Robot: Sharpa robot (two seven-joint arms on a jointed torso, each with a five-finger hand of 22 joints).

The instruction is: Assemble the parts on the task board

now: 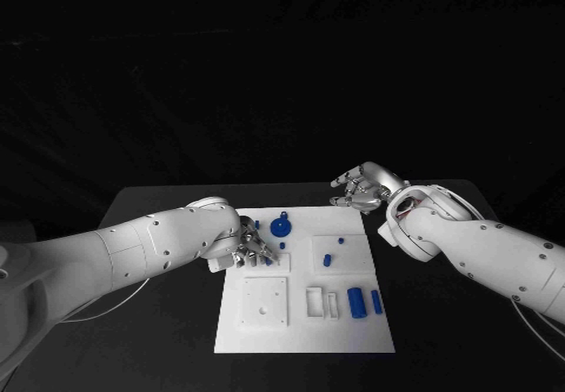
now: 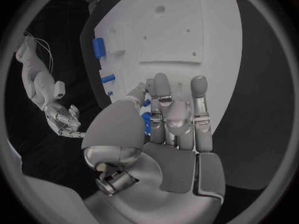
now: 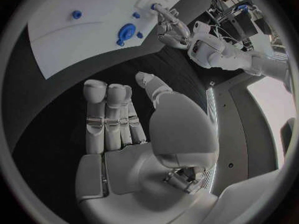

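The left hand [image 1: 242,243] pinches a small blue part [image 2: 146,118] in its fingers [image 2: 163,92] over the white task board [image 1: 353,335], while the right hand [image 1: 367,184] hovers with fingers apart, holding nothing.

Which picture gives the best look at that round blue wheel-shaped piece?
The right wrist view: the round blue piece lies unobstructed on the white board. The head view shows it small beside the left hand. In the left wrist view I cannot identify it.

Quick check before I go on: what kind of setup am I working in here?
Likely a lab test bench: a black table in a dark room, a white task board with small blue parts, and equipment racks beyond the table in the right wrist view.
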